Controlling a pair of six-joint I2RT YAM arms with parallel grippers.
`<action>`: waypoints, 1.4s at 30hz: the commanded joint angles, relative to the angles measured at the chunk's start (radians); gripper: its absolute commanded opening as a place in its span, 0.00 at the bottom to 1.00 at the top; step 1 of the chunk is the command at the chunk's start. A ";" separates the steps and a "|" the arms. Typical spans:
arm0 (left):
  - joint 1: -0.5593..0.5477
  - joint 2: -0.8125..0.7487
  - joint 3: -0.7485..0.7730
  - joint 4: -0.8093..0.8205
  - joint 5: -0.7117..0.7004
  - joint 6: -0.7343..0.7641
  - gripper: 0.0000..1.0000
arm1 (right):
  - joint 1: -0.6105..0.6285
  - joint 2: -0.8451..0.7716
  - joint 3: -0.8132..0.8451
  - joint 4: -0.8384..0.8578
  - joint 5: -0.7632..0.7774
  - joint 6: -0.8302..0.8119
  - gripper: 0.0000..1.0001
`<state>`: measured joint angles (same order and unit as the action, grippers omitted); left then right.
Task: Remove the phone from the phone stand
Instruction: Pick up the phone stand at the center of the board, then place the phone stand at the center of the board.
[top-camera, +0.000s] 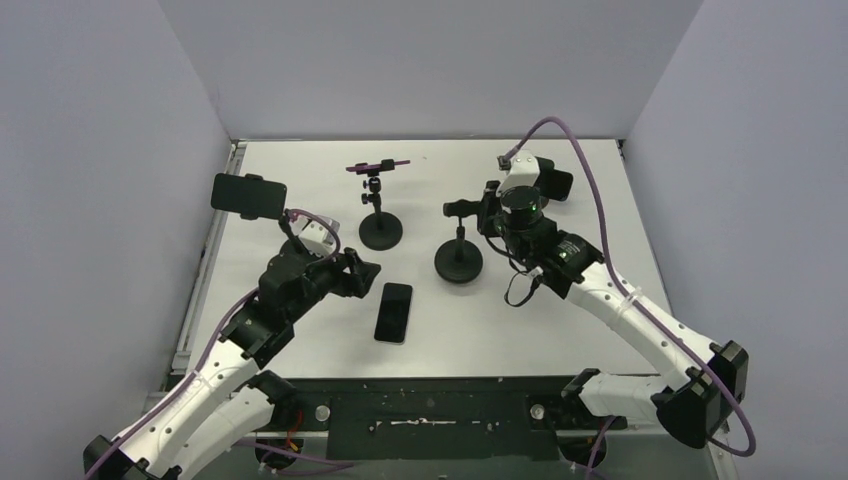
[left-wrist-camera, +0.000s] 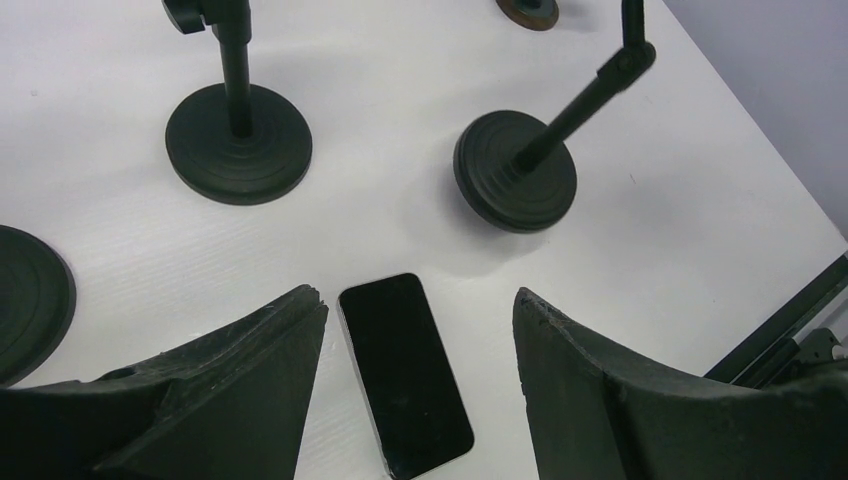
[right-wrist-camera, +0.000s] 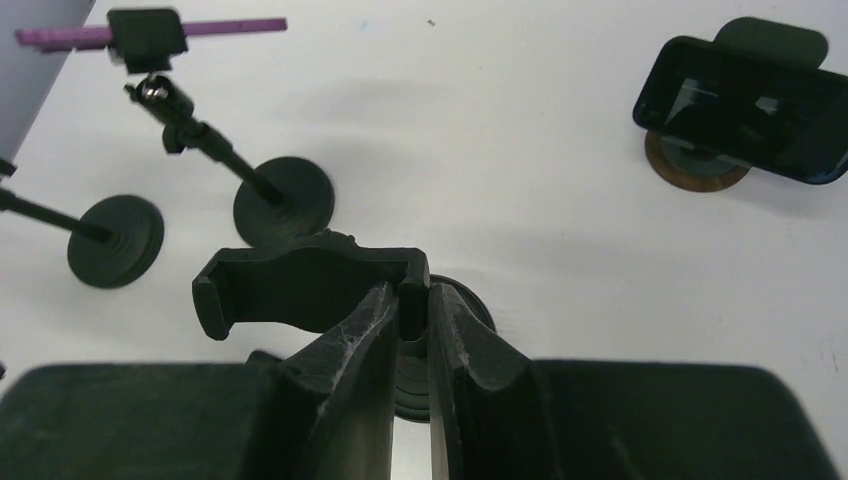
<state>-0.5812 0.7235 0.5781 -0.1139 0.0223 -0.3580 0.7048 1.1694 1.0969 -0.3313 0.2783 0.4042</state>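
White surface (top-camera: 480, 335), walled on three sides. Empty stand (top-camera: 459, 262) stood upright right of centre. Second stand (top-camera: 380, 232), further back, carried a purple phone (top-camera: 378, 164) seen edge-on. Two dark phones sat in holders, the left phone (top-camera: 248, 195) and the right phone (right-wrist-camera: 745, 110), both towards the back. Black phone (top-camera: 394, 312) lay flat, screen up, on the surface near the empty stand's base but apart from it. Left tool (left-wrist-camera: 418, 298) hung over this phone, fingers spread wide, gripping nothing. Right tool (right-wrist-camera: 410, 295) was pressed together, pinching one end of the empty stand's clamp (right-wrist-camera: 300, 285).
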 joint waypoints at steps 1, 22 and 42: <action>-0.003 -0.028 0.006 0.054 -0.015 0.013 0.66 | -0.088 0.065 0.098 0.191 0.001 0.010 0.00; -0.003 -0.080 0.001 0.053 -0.051 0.021 0.66 | -0.311 0.541 0.385 0.432 -0.109 0.042 0.00; 0.000 -0.085 0.000 0.052 -0.071 0.019 0.66 | -0.331 0.560 0.355 0.393 -0.159 0.068 0.64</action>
<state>-0.5812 0.6449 0.5781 -0.1139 -0.0303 -0.3546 0.3790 1.7798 1.4342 0.0044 0.1421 0.4644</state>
